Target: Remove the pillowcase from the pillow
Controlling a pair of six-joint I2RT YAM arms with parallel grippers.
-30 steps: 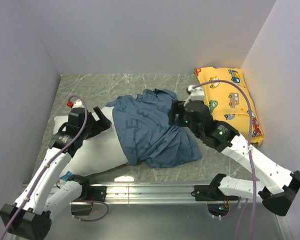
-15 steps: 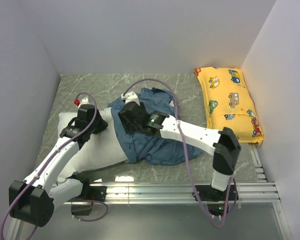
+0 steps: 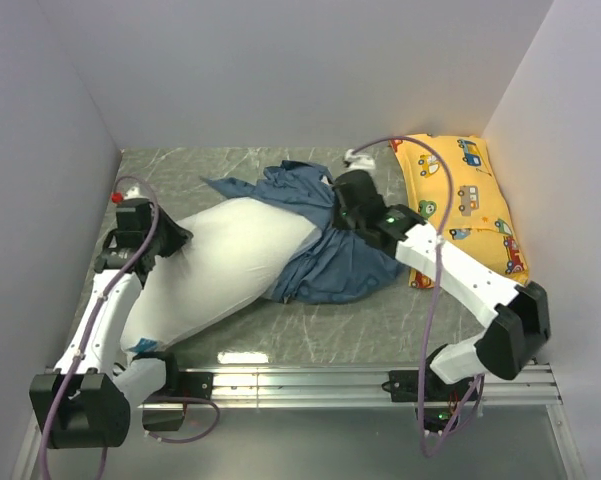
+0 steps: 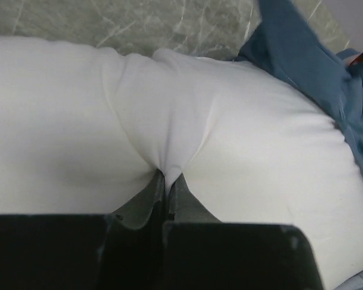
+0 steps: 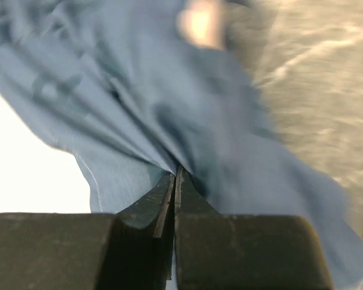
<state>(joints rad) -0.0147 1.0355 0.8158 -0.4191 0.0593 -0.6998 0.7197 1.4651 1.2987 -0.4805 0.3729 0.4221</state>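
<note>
Pillowcase (image 3: 345, 270): bunches right of centre, bares far more pillow (image 3: 230, 255) than 1 s ago. Pinched tight: left gripper (image 4: 167, 179) on pillow, right gripper (image 5: 174, 173) on pillowcase; nearly off.

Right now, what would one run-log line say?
left tool: shut on pillow | right tool: shut on pillowcase | state: pillow mostly bare

Yellow pillow (image 3: 467, 195) just right of the pillowcase (image 3: 345, 272) narrows passage there.
</note>
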